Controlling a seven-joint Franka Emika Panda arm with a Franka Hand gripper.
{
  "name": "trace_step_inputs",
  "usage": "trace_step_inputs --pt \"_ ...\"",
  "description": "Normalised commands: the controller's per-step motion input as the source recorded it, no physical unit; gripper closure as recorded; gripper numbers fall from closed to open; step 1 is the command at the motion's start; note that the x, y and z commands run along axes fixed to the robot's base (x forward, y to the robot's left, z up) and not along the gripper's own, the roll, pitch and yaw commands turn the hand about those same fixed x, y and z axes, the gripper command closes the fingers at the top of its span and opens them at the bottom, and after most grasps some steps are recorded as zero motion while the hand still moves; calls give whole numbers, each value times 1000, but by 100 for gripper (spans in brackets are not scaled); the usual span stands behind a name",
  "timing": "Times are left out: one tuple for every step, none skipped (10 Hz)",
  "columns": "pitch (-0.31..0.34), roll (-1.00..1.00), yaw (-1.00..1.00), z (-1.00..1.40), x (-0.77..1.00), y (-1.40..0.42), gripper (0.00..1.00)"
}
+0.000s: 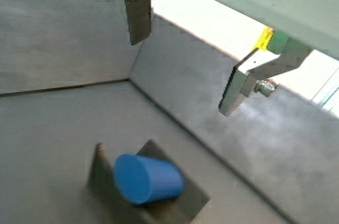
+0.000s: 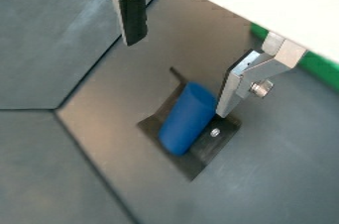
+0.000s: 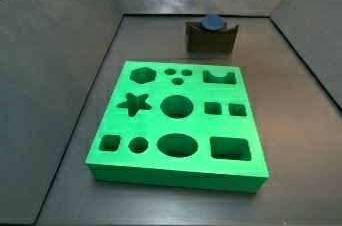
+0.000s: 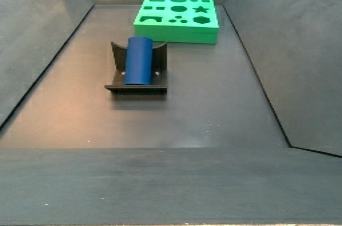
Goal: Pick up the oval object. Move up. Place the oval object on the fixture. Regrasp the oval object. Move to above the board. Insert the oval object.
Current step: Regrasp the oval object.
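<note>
Oval object: the blue peg (image 4: pixel 139 58) lies on its side in the notch of the fixture, and nothing grips it; in a side view (image 3: pixel 211 22) only its rounded end shows, at the top centre of the frame

Fixture: the dark block (image 4: pixel 118 77) stands on the grey floor, left of centre in a side view; in a side view (image 3: pixel 195 40) it sits at the top of the frame, behind the board and apart from it

Board: the green slab (image 3: pixel 134 160) fills the middle and lower part of a side view, with star, round, square and hexagon cut-outs, all empty; in a side view (image 4: pixel 195 34) it lies at the top, beyond the fixture

Gripper: seen in the wrist views (image 1: pixel 185 55) (image 2: pixel 185 55), and by its finger tips at the top edge of a side view, it hangs above the peg with its fingers clear of it

Fingers: one silver plate with a dark pad (image 2: pixel 133 18) and the opposite plate (image 2: pixel 241 84) stand on either side of the peg in a wrist view, without touching it

Jaws: released and spread wide, with nothing between them

Bin: dark grey walls (image 4: pixel 267 40) rise around the floor on all sides
</note>
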Motion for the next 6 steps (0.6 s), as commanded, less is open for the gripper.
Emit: trace_step_inputs --pt "117 1000 91 -19 104 -38 0" --pt "132 1000 102 -19 108 -39 0" --pt "163 1000 134 -20 109 -41 0" --pt "184 951 176 -19 111 -45 0" --pt "167 771 187 -24 112 -47 0" --pt "152 653 199 -23 112 -50 0"
